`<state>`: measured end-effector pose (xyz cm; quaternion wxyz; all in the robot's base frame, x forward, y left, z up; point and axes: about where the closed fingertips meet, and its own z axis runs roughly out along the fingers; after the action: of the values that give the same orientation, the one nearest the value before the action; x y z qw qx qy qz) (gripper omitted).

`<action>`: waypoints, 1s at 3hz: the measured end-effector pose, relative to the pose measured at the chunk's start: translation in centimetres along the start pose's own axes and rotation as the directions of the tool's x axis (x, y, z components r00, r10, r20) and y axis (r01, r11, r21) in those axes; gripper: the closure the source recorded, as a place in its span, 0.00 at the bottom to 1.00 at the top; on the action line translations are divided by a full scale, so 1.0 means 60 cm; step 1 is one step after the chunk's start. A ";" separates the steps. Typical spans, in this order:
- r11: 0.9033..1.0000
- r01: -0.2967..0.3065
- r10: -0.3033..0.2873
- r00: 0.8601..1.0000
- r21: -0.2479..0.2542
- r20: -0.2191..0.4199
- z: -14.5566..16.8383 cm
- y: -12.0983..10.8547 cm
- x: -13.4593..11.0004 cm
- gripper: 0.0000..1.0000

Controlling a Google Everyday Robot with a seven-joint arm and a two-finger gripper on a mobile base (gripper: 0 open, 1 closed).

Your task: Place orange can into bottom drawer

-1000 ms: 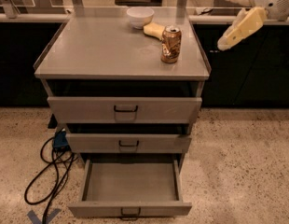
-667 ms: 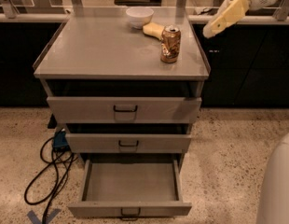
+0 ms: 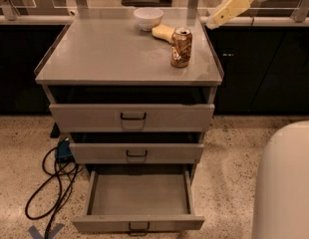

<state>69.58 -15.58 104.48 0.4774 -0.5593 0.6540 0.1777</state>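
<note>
The orange can (image 3: 181,47) stands upright on the grey cabinet top (image 3: 109,59), near its right front corner. My gripper (image 3: 220,16), cream coloured, hangs in the air at the upper right, just beyond the cabinet's right rear corner and above and to the right of the can, apart from it. The bottom drawer (image 3: 138,222) is pulled out wide and its tray shows nothing inside. The two drawers above it stand slightly ajar.
A white bowl (image 3: 148,18) and a yellow sponge (image 3: 163,32) sit behind the can. Black cables (image 3: 51,193) and a blue box lie on the floor at the left. A white part of the robot (image 3: 286,183) fills the bottom right. Dark cabinets stand behind.
The gripper has moved left and a little up, closer to the cabinet's right rear corner. A white robot part has come into view at the bottom right. The can has not moved.
</note>
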 end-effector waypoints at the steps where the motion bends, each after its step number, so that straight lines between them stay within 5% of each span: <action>1: 0.997 -0.072 0.072 0.997 -0.006 0.005 0.038 -0.016 0.054 0.00; 2: 0.987 -0.159 0.159 0.987 -0.003 0.018 0.101 -0.036 0.119 0.00; 3: 0.971 -0.231 0.232 0.973 0.058 -0.004 0.141 -0.056 0.150 0.00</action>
<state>76.91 -15.20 94.02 0.4656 -0.4664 0.7221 0.2104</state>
